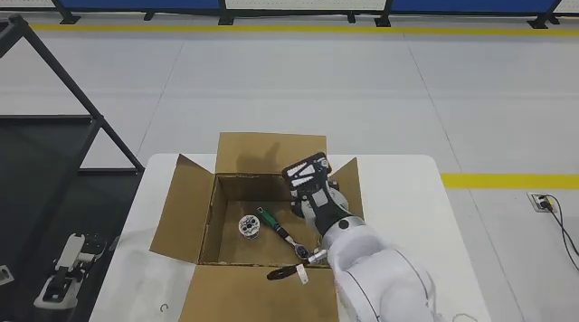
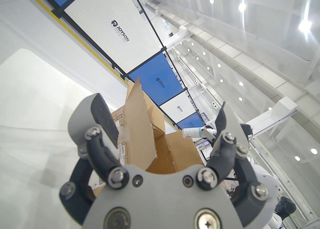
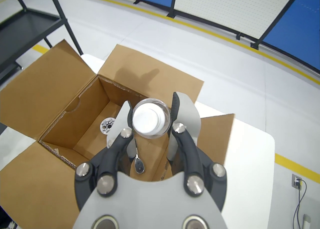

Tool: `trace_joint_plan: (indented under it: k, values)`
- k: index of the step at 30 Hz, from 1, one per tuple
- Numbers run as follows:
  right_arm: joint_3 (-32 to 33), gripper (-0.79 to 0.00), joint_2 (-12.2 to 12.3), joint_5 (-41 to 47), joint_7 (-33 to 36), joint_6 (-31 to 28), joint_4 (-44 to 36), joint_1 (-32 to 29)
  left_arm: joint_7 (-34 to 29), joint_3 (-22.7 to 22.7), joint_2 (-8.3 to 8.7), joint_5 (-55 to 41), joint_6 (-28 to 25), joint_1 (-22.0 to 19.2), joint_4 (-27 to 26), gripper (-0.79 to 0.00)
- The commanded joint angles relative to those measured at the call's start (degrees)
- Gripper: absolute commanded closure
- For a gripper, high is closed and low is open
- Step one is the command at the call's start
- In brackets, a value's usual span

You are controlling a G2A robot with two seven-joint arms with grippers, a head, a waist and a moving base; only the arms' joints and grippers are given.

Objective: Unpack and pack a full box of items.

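Right wrist view: right end effector (image 3: 152, 101) grips what looks like a bottle (image 3: 150, 121) above the box (image 3: 57, 82); in the top view, left end effector (image 2: 160, 102) is open far off to the left.

The white bench (image 1: 412, 218), rounded at its corners, carries an open cardboard box (image 1: 271, 152) with all four flaps splayed outward. Seen from above, the far flap reaches past the bench's far edge. A wide bare stretch of bench lies to the right of the box, and on the near left part a small dark curl (image 1: 163, 307) lies apart from the box, too small to identify.
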Motion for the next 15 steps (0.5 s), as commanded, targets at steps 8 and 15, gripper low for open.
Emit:
trace_joint_plan:
  k: [8, 15]
  values:
    - [-5.0, 0.000, -3.0, 6.7, 2.9, 1.9, 22.3, 10.4, 0.0, 0.0, 0.00, 0.0, 0.0, 0.0, 0.0, -0.785]
    - [-7.4, 0.000, -4.6, 7.0, 2.0, 2.9, 31.4, 12.6, 0.0, 0.0, 0.00, 0.0, 0.0, 0.0, 0.0, -0.785]
